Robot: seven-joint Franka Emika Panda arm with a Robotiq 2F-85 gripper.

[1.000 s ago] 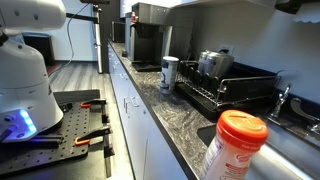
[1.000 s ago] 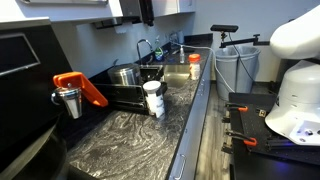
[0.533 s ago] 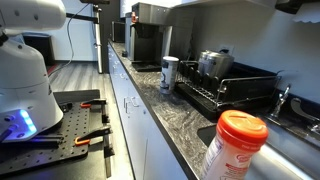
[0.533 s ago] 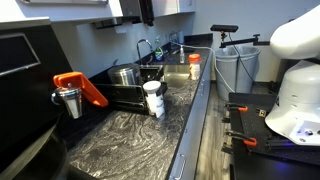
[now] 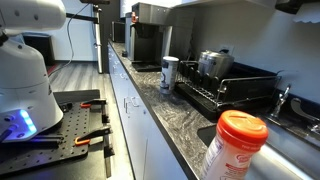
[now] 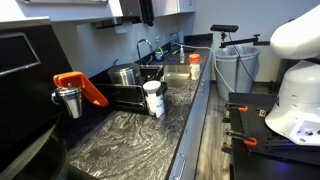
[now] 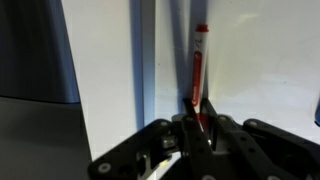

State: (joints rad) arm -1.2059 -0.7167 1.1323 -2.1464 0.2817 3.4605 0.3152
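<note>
In the wrist view my gripper is shut on a slim red marker. The marker stands out past the fingertips, in front of a white wall or panel with a grey vertical strip. The gripper itself is out of frame in both exterior views; only the white robot body shows, beside the counter.
A dark marbled counter carries a black dish rack, a white lidded cup, an orange-capped bottle, a sink and a coffee machine. Red-handled tools lie on the robot's base plate.
</note>
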